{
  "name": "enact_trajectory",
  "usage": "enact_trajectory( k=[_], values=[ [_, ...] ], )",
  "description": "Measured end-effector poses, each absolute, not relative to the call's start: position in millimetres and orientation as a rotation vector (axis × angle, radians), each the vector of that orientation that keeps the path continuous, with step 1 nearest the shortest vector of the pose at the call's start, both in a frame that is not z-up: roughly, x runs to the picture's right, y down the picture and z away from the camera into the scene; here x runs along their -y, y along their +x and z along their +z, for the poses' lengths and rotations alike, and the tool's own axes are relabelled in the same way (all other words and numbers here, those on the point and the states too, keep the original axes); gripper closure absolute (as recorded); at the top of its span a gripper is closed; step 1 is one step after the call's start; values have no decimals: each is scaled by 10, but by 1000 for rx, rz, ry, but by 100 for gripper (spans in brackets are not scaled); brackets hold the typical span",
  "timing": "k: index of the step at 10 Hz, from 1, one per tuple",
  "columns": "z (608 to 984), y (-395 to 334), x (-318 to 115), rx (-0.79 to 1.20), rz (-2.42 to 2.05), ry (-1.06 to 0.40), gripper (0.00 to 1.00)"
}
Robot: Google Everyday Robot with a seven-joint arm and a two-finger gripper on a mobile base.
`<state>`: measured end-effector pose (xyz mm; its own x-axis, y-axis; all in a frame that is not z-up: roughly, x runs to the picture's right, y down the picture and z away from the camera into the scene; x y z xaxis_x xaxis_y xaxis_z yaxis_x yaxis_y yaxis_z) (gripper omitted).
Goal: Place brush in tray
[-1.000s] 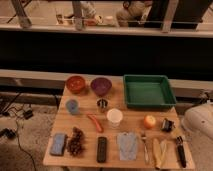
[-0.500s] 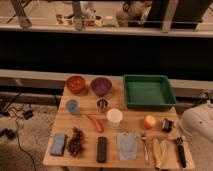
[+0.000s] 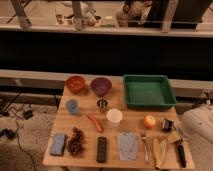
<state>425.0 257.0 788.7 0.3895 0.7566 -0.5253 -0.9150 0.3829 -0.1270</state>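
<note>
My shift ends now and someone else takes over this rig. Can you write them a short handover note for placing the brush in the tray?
Pincer: just above the brush, open; the robot's white body shows at the right edge.
Slim brush with black handle and pale tan head: lying untouched at the wooden table's front right corner.
Large green plastic tray: back right of the table, empty.
Done: nothing yet.
Left: grasp the brush, carry it to the tray, release.
</note>
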Motion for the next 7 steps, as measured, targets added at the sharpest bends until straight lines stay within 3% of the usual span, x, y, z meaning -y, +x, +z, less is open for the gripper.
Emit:
enact_trajectory(
  k=[2, 7],
  values=[
    [7905, 4281, -2637, -413, 1104, -445, 27],
    [7935, 4303, -2674, -383, 1090, -441, 79]
  ],
)
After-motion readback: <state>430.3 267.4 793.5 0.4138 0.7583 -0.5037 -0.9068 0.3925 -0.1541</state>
